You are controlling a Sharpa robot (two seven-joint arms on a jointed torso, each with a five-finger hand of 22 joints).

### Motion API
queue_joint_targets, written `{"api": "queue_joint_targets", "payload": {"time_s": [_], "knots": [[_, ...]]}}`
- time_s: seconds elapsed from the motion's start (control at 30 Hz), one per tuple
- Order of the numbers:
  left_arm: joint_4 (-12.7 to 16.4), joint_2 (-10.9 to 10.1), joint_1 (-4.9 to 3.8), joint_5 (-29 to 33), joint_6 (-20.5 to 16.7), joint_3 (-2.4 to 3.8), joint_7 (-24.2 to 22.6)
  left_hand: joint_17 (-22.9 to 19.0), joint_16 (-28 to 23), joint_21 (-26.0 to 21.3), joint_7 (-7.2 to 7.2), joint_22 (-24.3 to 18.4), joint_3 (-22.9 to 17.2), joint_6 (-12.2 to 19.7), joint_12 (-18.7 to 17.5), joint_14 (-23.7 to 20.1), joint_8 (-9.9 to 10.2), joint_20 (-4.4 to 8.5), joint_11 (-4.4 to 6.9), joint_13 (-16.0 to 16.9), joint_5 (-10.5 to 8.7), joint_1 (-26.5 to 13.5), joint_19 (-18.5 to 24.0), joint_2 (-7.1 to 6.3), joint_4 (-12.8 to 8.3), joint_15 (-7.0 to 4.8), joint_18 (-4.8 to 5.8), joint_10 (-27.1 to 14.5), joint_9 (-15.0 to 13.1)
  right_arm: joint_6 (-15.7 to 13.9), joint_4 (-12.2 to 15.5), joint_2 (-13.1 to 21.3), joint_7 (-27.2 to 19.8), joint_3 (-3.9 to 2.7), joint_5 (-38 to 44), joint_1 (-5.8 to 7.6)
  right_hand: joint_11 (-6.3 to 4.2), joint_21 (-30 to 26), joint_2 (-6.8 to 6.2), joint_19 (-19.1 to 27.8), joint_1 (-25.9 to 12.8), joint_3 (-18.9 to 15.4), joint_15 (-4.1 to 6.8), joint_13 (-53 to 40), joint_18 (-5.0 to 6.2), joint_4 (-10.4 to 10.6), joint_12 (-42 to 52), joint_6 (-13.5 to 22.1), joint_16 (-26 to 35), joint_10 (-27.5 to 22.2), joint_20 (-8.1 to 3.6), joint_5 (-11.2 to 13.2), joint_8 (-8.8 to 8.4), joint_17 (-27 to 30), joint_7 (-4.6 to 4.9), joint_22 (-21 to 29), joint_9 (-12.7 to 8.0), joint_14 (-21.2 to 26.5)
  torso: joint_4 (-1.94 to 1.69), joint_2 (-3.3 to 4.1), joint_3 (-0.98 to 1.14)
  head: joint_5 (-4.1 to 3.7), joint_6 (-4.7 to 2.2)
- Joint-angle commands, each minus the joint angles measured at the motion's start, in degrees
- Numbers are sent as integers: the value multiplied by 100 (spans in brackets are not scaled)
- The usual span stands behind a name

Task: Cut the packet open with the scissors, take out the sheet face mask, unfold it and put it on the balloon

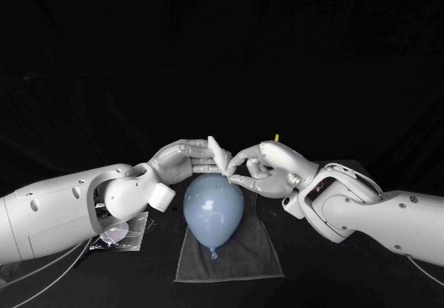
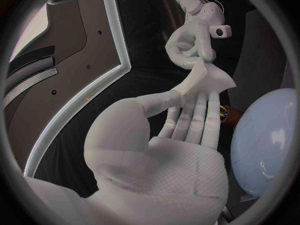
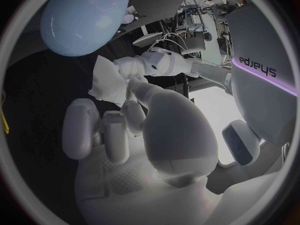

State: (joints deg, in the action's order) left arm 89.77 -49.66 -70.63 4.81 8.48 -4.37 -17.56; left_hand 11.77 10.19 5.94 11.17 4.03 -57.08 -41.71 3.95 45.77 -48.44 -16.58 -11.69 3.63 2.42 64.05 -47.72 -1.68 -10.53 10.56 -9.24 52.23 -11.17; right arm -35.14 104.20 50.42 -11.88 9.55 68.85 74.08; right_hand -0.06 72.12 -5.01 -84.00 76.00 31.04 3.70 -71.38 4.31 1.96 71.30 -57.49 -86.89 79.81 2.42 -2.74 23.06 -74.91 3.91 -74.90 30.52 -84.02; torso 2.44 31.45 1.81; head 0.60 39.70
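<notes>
A pale blue balloon [image 1: 215, 206] lies on a grey cloth [image 1: 242, 260] in the middle of the table. Just above its far end, a folded white sheet mask [image 1: 218, 153] stands upright between my two hands. My left hand [image 1: 181, 160] pinches it from one side and my right hand [image 1: 268, 169] pinches it from the other. In the left wrist view the mask [image 2: 211, 80] lies between my left thumb and fingers [image 2: 195, 116], with the right hand [image 2: 190, 45] gripping its far edge beside the balloon [image 2: 265, 140]. The right wrist view shows the mask [image 3: 107, 82] near the balloon [image 3: 84, 17].
The cut packet [image 1: 120, 234] lies on the table under my left forearm, beside the cloth. A small yellow tip [image 1: 276, 137] pokes up behind my right hand. Both forearms flank the balloon closely.
</notes>
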Motion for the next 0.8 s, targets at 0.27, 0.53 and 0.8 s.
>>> {"api": "queue_joint_targets", "payload": {"time_s": [0.27,0.53,0.8], "knots": [[-28,-11,-13,22,-66,17,-157,-8,-25,16,261,-8,-25,25,-34,6,4,3,-27,-5,33,-2,-30,79,-5,11,-83,-16,-1449,-95,9,50,-131,9,-64,-26,50,-389,-220,-9,-232,-236,-24,180,-8,133,-253,250,158,-188,-18,-4,-98,-929,112,-534,99,-409,-5,3,1,-8,4],[-27,-13,-13,22,-59,17,-151,-8,-26,15,261,-8,-25,26,-34,5,4,3,-27,-5,33,-1,-29,80,-5,11,-83,-17,-1450,-219,25,102,-191,10,-157,-28,91,-470,-301,20,-287,-356,-63,208,4,195,-299,304,185,-252,15,-7,-144,-904,156,-505,58,-393,-4,3,-1,-14,21],[-29,-23,-13,22,-64,17,-146,-11,-31,14,262,-8,-25,29,-34,5,1,3,-27,-5,33,3,-29,86,-7,12,-83,-19,-1455,-297,7,212,-123,10,-181,-29,85,-446,-294,11,-248,-364,-63,183,1,187,-274,279,175,-243,22,-10,-133,-917,147,-518,53,-397,-2,0,-2,-10,33]]}}
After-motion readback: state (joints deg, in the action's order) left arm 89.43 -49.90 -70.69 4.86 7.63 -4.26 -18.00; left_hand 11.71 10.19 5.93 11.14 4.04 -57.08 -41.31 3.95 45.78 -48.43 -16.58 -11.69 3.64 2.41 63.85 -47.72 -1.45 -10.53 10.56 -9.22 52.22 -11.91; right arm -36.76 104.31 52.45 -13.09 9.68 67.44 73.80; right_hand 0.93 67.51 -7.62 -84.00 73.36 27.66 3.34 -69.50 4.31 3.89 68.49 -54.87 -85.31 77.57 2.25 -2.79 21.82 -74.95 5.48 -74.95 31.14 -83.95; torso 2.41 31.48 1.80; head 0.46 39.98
